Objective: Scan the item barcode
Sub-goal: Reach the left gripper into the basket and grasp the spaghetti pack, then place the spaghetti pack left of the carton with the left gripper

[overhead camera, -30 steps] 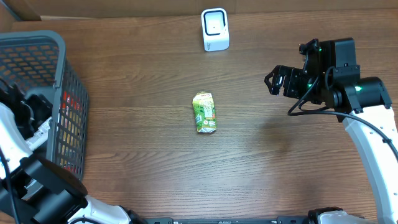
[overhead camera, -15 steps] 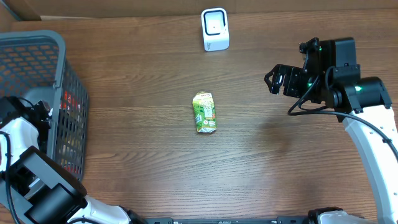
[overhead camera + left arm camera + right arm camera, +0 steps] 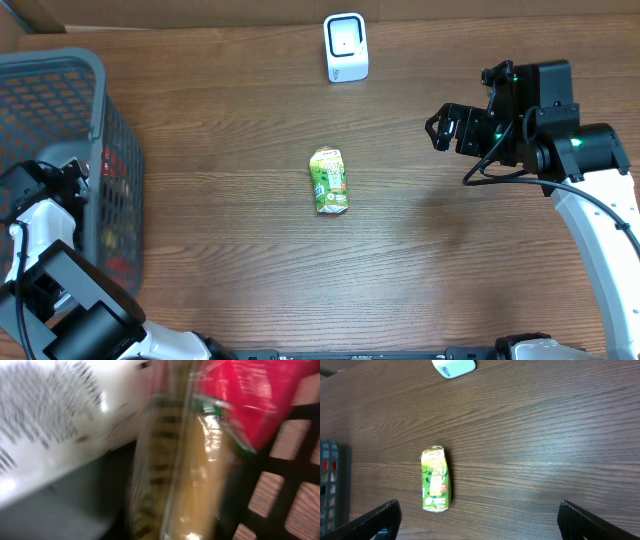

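overhead: the green carton (image 3: 329, 181) lies flat on the middle of the table (image 3: 220, 230), near the white scanner (image 3: 346, 47); my right gripper (image 3: 447, 128) hovers well apart from it; my left gripper (image 3: 55, 185) sits in the grey basket (image 3: 100, 75); left wrist: blurred, a red and yellowish packet (image 3: 200, 480) against the mesh; i cannot tell how my left fingers stand; right wrist: my right fingers (image 3: 385, 515) are spread wide, holding nothing, clear of the green carton.
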{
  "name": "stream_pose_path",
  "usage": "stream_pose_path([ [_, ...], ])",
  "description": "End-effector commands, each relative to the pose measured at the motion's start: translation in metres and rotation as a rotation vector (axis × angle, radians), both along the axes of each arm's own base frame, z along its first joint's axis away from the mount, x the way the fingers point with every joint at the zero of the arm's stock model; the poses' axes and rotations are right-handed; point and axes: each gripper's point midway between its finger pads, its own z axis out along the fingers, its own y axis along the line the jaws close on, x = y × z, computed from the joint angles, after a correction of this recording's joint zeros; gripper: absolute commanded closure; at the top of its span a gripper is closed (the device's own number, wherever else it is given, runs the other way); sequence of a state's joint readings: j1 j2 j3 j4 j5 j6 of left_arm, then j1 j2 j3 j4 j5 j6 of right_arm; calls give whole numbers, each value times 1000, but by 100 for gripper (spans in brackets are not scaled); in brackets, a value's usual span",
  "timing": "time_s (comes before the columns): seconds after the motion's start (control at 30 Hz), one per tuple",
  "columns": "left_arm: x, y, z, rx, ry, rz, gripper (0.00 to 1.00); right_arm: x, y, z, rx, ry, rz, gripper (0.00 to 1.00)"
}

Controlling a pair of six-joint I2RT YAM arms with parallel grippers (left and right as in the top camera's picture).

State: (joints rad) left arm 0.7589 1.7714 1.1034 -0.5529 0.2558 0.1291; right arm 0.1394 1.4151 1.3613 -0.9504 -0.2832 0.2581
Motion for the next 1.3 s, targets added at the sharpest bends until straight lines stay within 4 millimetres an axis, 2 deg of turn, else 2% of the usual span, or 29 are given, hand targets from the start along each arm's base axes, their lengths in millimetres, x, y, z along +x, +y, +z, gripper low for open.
stream_pose_path([
  [0.0, -27, -21, -35, -99, 137, 57, 96, 3, 2, 5, -1, -17, 3, 0],
  [0.1, -24, -17, -22, -107, 145, 59, 96, 3, 2, 5, -1, -17, 3, 0],
  [0.2, -13, -7, 3, -95, 132, 59, 96, 3, 2, 5, -1, -17, 3, 0],
  [0.3, 5, 10, 46, -57, 88, 59, 96, 3, 2, 5, -1, -18, 3, 0],
  [0.43, 25, 28, 117, 8, 12, 60, 96, 3, 2, 5, -1, -18, 3, 0],
  [0.5, 34, 33, 165, 46, -54, 53, 96, 3, 2, 5, -1, -19, 3, 0],
  [0.6, 45, 30, 235, 92, -177, 28, 96, 3, 2, 5, -1, -21, 3, 0],
  [0.67, 49, 23, 280, 124, -267, 4, 96, 4, 2, 5, -1, -21, 2, 0],
  [0.7, 50, 16, 307, 145, -322, -17, 96, 4, 2, 5, -1, -21, 3, 0],
  [0.77, 50, -2, 349, 184, -408, -53, 96, 4, 2, 5, -1, -21, 2, 0],
  [0.8, 50, -14, 368, 198, -445, -69, 96, 4, 2, 6, 0, -22, 3, 0],
  [0.87, 50, -40, 391, 196, -487, -95, 96, 4, 2, 6, -1, -22, 2, 0],
  [0.93, 51, -81, 401, 161, -496, -163, 96, 4, 2, 6, 0, -22, 2, 0],
  [0.97, 52, -94, 400, 144, -489, -189, 96, 4, 2, 6, 0, -24, 2, 0],
  [1.03, 58, -138, 387, 87, -437, -284, 96, 4, 2, 6, 0, -25, 2, 0],
  [1.1, 62, -164, 362, 61, -325, -277, 96, 5, 2, 6, 0, -28, 2, 0],
  [1.17, 66, -180, 336, 72, -205, -234, 96, 5, 2, 7, 0, -30, 3, 0],
  [1.27, 80, -215, 290, 95, -50, -237, 96, 6, 2, 7, 1, -33, 2, 0],
])
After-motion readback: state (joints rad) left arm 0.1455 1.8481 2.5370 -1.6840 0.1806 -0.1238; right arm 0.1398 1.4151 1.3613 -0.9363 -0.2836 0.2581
